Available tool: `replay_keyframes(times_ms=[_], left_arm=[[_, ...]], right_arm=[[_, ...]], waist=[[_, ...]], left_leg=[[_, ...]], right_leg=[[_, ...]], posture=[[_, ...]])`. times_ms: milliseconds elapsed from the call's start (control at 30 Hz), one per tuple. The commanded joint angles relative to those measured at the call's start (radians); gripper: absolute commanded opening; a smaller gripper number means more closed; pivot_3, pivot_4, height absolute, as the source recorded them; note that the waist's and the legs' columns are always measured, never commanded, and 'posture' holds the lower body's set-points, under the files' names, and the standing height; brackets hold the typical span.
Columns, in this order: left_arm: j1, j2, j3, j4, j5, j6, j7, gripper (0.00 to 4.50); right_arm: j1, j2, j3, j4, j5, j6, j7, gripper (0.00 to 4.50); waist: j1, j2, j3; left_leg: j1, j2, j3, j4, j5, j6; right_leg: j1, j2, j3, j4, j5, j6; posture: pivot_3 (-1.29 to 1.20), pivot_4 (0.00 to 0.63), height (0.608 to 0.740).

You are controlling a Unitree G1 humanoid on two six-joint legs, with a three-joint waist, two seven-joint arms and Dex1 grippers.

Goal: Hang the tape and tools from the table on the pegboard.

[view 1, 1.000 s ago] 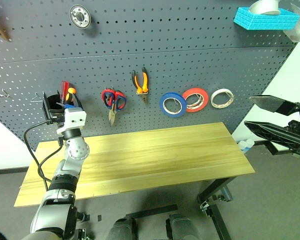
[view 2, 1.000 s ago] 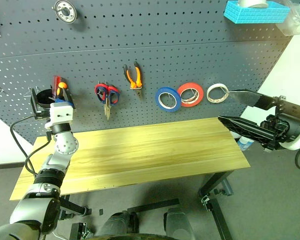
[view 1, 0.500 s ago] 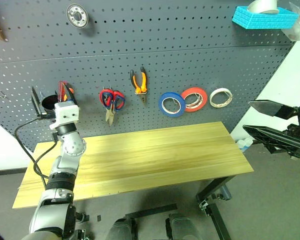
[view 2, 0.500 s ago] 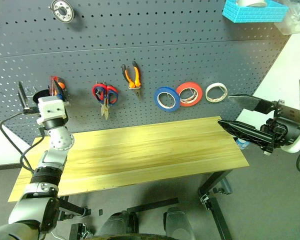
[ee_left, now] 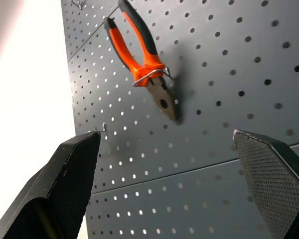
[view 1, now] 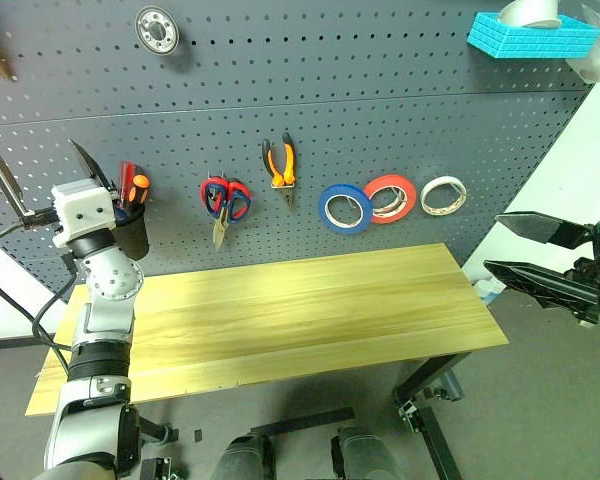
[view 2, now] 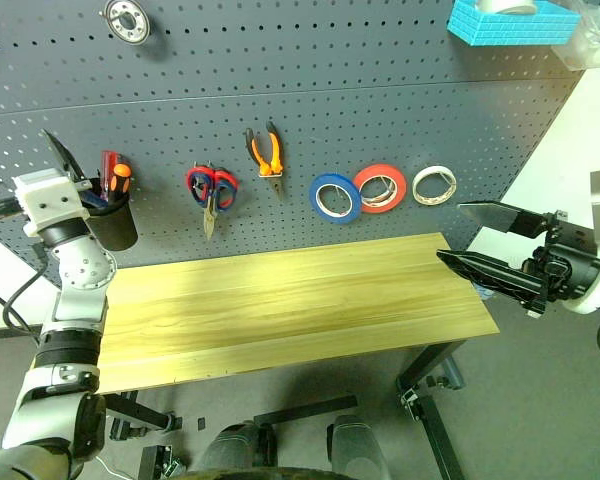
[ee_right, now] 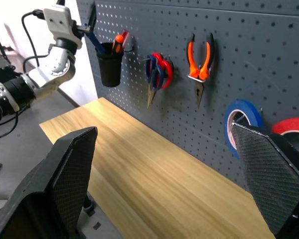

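The pegboard is taken as the landmark. Along its lower half, above the table, the task's things are seen already hung: the blue tape sits on a hook just left of a red roll and a white roll; the orange pliers hang left of the tape, and the scissors left of the pliers, the dark-handled pair overlapping a red-handled pair so that the two are hard to separate. Further left a black cup is fixed to the board with red and orange screwdriver handles standing in it; in the right wrist view a blue handle is seen in the same cup. The table top is bare wood. The left gripper is held up against the board's left part, beside the cup, its two fingers spread wide with nothing between them. Compared with a second ago, it has been raised and drawn off to the left, so that the cup, covered by it then, is now exposed. The right gripper is held off the board's right end, beyond the table's edge, fingers likewise spread and empty; its place is little changed. High on the board a round metal disc and a blue block are seen as before.
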Motion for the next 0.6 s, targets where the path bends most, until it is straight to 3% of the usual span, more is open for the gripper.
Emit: replay_keyframes(times_ms=[33,400,600], left_arm=[[-0.031,0.015,0.032,-0.031,-0.017,0.015,0.004,4.45],[-0.053,0.015,0.062,-0.042,-0.047,0.115,-0.018,4.45],[-0.13,0.061,0.09,0.022,-0.102,0.172,-0.061,4.45]], right_arm=[[0.007,-0.009,-0.042,-0.01,-0.004,-0.009,0.009,4.5],[0.012,-0.006,-0.041,-0.015,0.007,-0.01,0.004,4.5],[0.022,-0.004,-0.048,-0.022,0.01,-0.006,0.002,4.5]], waist=[[0.0,-0.001,0.0],[-0.001,-0.004,0.009],[0.0,-0.008,0.018]], left_leg=[[0.0,0.0,0.0,0.0,0.0,0.0],[0.0,0.0,0.0,0.0,0.0,0.0],[0.0,0.0,0.0,0.0,0.0,0.0]], right_leg=[[0.0,0.0,0.0,0.0,0.0,0.0],[0.0,0.0,0.0,0.0,0.0,0.0],[-0.001,0.0,0.0,0.0,0.0,0.0]], posture=[[-0.3,0.104,0.717],[-0.3,0.112,0.717],[-0.3,0.113,0.717]])
